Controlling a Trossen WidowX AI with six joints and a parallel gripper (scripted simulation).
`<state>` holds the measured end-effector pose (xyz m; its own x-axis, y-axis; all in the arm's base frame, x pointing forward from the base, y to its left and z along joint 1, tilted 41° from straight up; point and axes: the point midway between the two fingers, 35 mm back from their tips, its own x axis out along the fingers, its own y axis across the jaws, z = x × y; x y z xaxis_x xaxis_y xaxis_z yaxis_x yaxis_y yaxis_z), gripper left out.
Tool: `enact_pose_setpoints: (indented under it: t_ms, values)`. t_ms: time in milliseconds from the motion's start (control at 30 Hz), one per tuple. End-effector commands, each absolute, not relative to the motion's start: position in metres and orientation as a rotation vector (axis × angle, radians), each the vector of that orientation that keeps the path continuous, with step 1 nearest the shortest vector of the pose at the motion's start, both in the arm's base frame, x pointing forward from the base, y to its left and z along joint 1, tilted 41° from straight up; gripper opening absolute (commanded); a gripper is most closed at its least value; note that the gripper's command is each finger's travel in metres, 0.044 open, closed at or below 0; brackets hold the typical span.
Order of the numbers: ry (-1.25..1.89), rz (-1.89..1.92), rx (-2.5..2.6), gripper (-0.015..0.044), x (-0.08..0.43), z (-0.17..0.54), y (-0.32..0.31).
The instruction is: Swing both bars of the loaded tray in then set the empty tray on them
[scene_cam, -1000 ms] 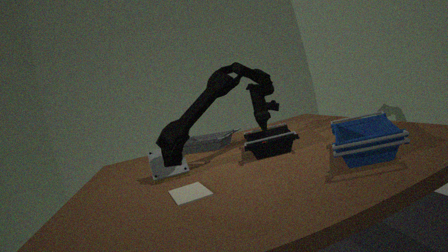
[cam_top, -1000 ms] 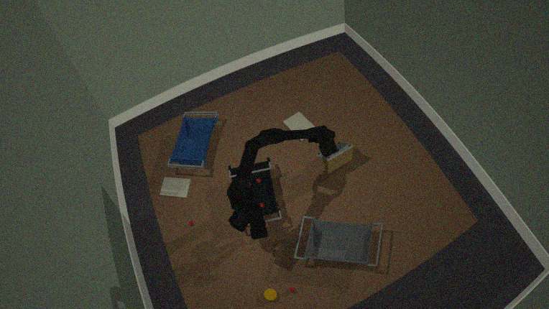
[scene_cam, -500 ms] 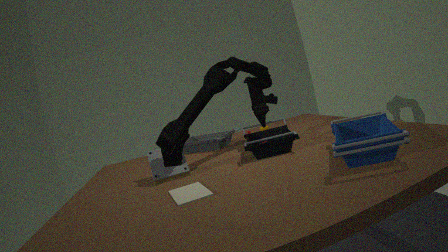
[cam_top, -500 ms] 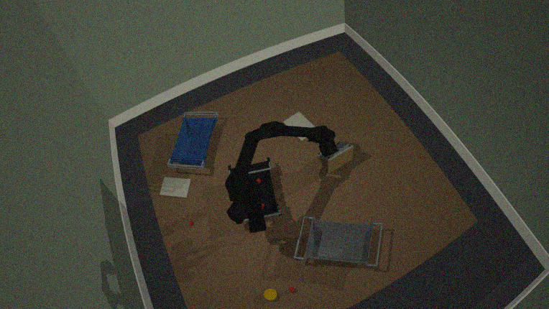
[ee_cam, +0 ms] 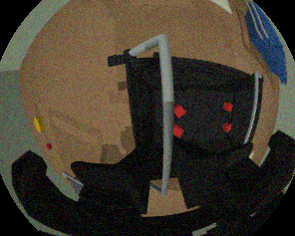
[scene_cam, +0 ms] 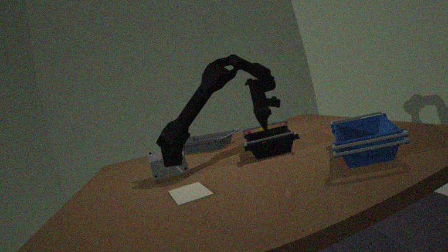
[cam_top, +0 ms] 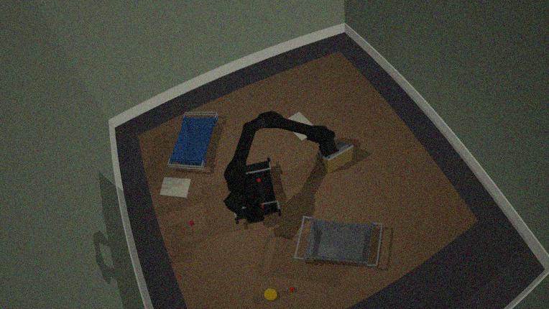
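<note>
The loaded black tray [cam_top: 261, 188] [scene_cam: 274, 146] [ee_cam: 201, 94] holds red blocks. Its blue-tray-side bar [cam_top: 259, 171] [scene_cam: 271, 139] [ee_cam: 256, 94] lies in across the top. Its other bar [cam_top: 270, 203] [ee_cam: 166, 89] also stands in over the opening; I cannot tell whether it rests fully down. My gripper [cam_top: 254, 206] [scene_cam: 265, 128] [ee_cam: 158, 137] is nearly closed, tips low at that second bar, holding nothing. The tips are hidden in the top view. A grey tray [cam_top: 340, 241] [scene_cam: 211, 143] and a blue tray [cam_top: 194, 139] [scene_cam: 370, 160] [ee_cam: 264, 49] look empty.
White squares lie near the blue tray [cam_top: 174, 187] and beside the arm [cam_top: 299, 121] [scene_cam: 190, 193]. A yellow disc [cam_top: 270, 294] [ee_cam: 39, 123] and a red piece [cam_top: 292, 289] [ee_cam: 49, 146] lie beyond the black tray. Another red piece [cam_top: 191, 223] lies to its left in the top view.
</note>
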<state>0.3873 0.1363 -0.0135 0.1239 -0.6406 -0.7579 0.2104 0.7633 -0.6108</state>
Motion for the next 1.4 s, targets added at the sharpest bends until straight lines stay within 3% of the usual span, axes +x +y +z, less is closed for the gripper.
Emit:
enact_pose_setpoints:
  t_ms: [0,433,1200,1300,1367]
  values:
    - [1.307,-0.642,-0.406,0.0080,0.386,-0.014,0.123]
    - [1.308,-0.640,-0.405,0.0080,0.381,0.016,0.155]
    - [1.303,-0.635,-0.410,0.0080,0.383,0.012,0.150]
    - [1.303,-0.635,-0.410,0.0001,0.383,0.012,0.150]
    - [1.303,-0.635,-0.410,0.0000,0.383,0.012,0.150]
